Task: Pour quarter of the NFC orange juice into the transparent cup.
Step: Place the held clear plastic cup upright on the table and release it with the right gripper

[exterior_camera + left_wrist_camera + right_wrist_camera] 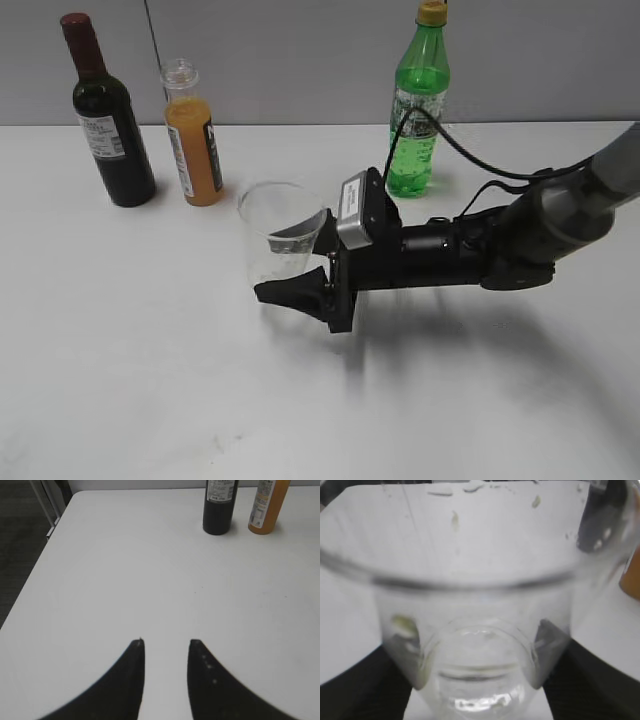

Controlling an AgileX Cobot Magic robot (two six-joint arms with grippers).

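Note:
The transparent cup [275,215] is held empty just above the table's middle. My right gripper [287,264] reaches in from the right, one finger on each side of the cup's lower half. In the right wrist view the cup [470,570] fills the frame and both fingers of the right gripper [475,647] press its walls. The NFC orange juice [195,140] stands upright and uncapped at the back left, well apart from the cup; it also shows in the left wrist view [267,505]. My left gripper [166,641] is open and empty over bare table, outside the exterior view.
A dark wine bottle [110,130] stands left of the juice and shows in the left wrist view [220,505]. A green bottle [418,110] with a yellow cap stands at the back right, behind my right arm. The table's left edge [40,565] borders dark floor.

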